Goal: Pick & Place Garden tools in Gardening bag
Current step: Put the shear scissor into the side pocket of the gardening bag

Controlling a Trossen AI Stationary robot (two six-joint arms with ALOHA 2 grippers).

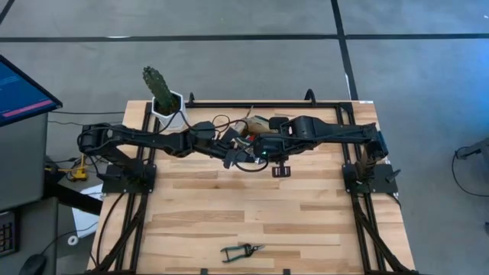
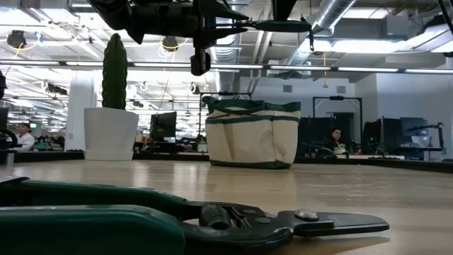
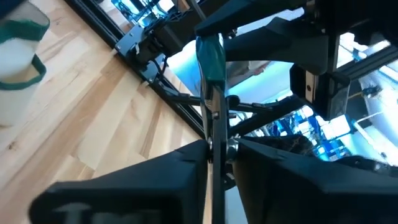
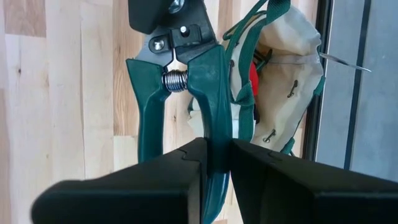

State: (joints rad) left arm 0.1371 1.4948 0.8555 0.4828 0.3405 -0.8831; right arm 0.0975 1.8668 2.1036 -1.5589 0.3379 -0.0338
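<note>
Fingers (image 4: pixel 214 163) of both arms pinch green shears (image 4: pixel 186 87).

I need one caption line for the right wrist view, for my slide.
Right gripper shut on one green handle of the pruning shears, held above the wooden table beside the gardening bag.

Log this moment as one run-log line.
right gripper: shut on green-handled shears | left gripper: also gripping shears | gardening bag: upright | second shears: front edge
</note>
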